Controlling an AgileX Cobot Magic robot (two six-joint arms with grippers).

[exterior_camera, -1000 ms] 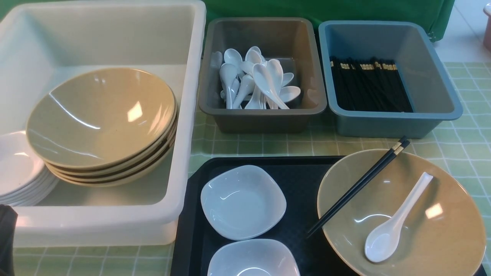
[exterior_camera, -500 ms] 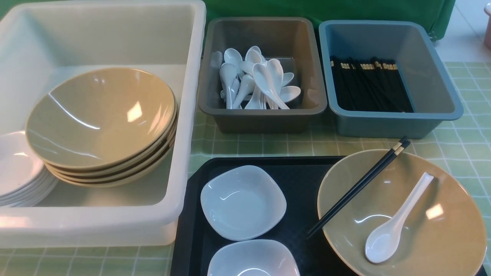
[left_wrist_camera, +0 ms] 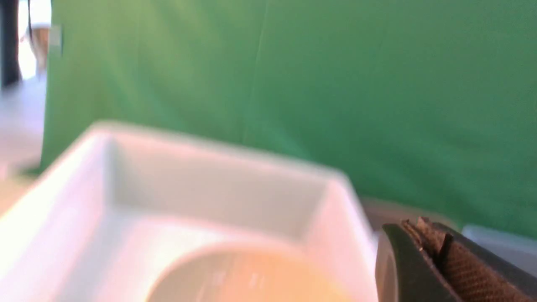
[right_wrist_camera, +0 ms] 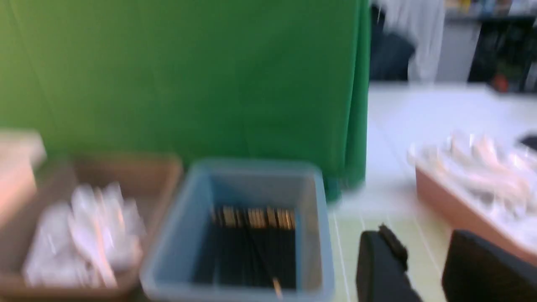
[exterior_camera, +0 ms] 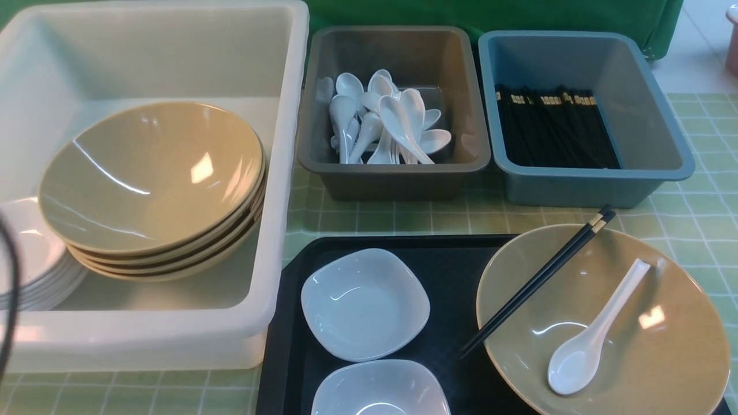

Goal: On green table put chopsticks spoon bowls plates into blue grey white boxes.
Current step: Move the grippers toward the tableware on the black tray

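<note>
On the black tray [exterior_camera: 455,259] a tan bowl [exterior_camera: 663,357] holds a white spoon [exterior_camera: 594,334], and black chopsticks [exterior_camera: 542,279] lie across its rim. Two white plates [exterior_camera: 364,302] [exterior_camera: 380,389] sit beside it. The white box [exterior_camera: 288,144] holds stacked tan bowls [exterior_camera: 150,178] and white plates [exterior_camera: 29,259]. Spoons [exterior_camera: 386,118] fill the grey box [exterior_camera: 392,181], chopsticks [exterior_camera: 553,132] the blue box [exterior_camera: 576,190]. Neither gripper shows in the front view. My left gripper [left_wrist_camera: 419,224] is shut and empty, near the white box [left_wrist_camera: 327,197]. My right gripper [right_wrist_camera: 423,251] is open and empty, raised high above the table.
A thin dark cable [exterior_camera: 8,288] crosses the front view's left edge. A green cloth [exterior_camera: 490,14] hangs behind the boxes. In the right wrist view a pink tray [right_wrist_camera: 461,214] with white items stands to the right of the blue box.
A dark shape at the front view's lower left corner has gone, and a thin dark cable now shows at that edge. The dishes and boxes have not moved.
</note>
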